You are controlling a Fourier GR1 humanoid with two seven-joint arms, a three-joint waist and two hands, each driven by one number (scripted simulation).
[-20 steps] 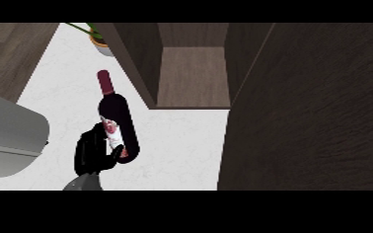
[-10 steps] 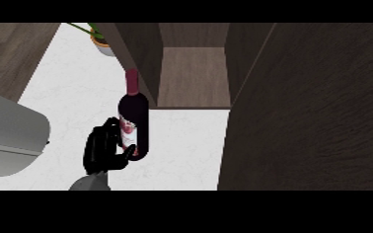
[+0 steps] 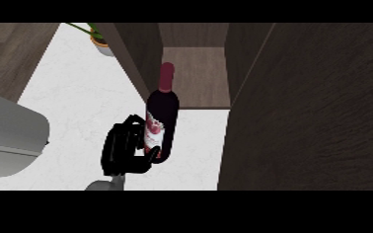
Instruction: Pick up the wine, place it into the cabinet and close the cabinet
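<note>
Dark wine bottle (image 3: 161, 113) is grasped in the left robot hand (image 3: 125, 147), right at the open cabinet (image 3: 195, 74) mouth, so placing and closing are left.

The wine bottle (image 3: 162, 118) is dark glass with a deep red capsule over its neck and a pale label marked in red on its body. It stands nearly upright, neck toward the cabinet (image 3: 197, 74), its top just before the open front. The cabinet is dark brown wood, its door (image 3: 299, 108) swung wide open at the right, its inner shelf bare.
</note>
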